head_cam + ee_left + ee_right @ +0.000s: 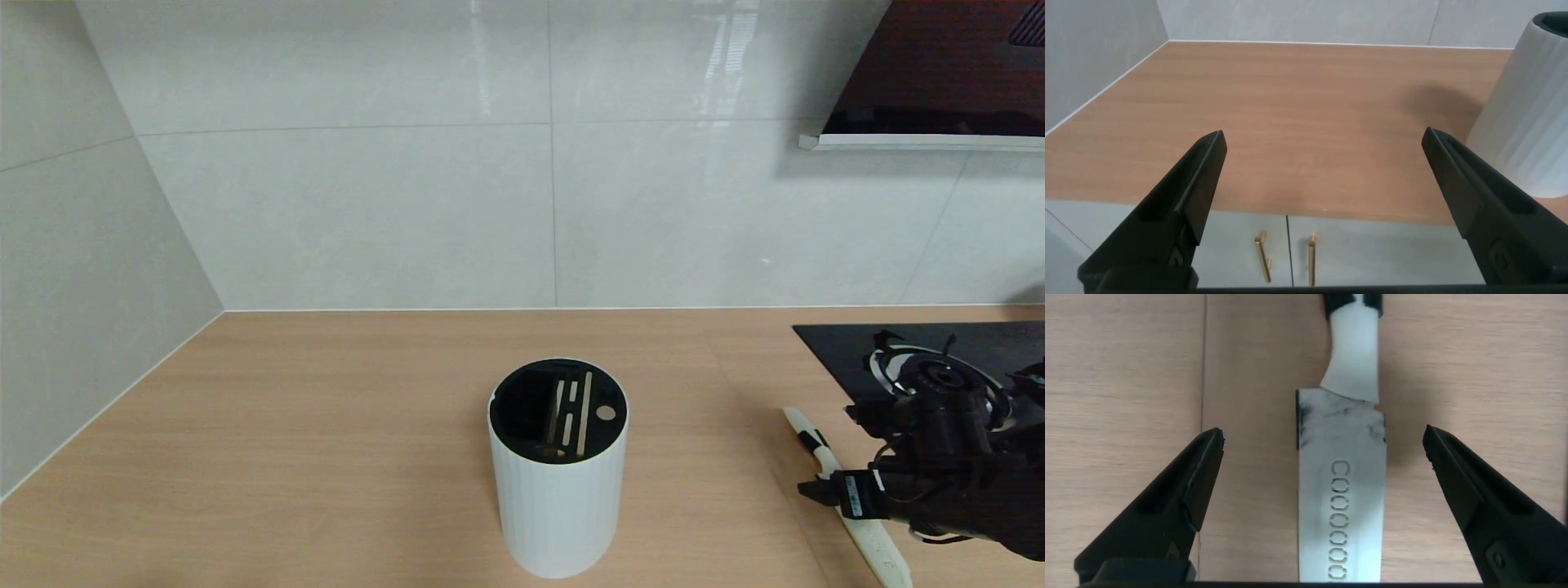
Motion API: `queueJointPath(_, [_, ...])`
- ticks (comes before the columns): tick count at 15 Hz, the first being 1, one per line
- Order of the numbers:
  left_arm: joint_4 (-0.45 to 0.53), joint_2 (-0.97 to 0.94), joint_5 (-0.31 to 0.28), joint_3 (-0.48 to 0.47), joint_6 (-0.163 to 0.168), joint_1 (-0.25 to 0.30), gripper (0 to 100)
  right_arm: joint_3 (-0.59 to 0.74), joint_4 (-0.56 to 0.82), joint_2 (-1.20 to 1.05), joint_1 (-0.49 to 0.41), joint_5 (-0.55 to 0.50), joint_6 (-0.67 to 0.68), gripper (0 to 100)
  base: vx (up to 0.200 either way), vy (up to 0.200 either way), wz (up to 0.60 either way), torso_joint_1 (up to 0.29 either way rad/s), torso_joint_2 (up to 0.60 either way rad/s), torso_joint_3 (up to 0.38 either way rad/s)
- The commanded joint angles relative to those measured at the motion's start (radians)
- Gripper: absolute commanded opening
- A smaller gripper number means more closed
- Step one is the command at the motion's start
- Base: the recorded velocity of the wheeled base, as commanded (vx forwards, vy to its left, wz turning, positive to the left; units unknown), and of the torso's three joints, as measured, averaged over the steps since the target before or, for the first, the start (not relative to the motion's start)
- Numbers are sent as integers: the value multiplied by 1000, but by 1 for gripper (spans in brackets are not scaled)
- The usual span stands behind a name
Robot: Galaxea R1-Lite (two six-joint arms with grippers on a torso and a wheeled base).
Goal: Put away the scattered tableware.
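The knife [875,545] lies flat on the wooden counter [343,408] just beside the black stove [841,351], well right of the white slotted holder [559,498]. The right gripper [1323,434] hangs over it with jaws spread wide, 1 finger on either side of the blade, gripping nothing. The left gripper [1323,135] is wide open and empty too, at the counter's front edge, and fwiw the right arm covers the knife's middle.

white ribbed holder [558,506] with a black slotted top. white knife [1343,482], black band on its handle, grey smudges and a row of oval marks on the blade. light wood-grain counter [343,425]. pale grey tiled wall [367,204]. black hob [841,351].
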Motion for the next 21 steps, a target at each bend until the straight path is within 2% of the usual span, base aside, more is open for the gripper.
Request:
queueJointPath(1, [0,0,1,1,0,0,100,-1,0,5,-8,5,0,100,0,0,0,0,0,0])
queueJointPath(5, [0,0,1,-1,0,0,100,-1,-45,31,-21,5,-2,100,0,0,0,0,0,0])
queueJointPath(21, [0,0,1,-1,0,0,100,-7,-80,54,-37,-7,-8,100,0,0,0,0,0,0])
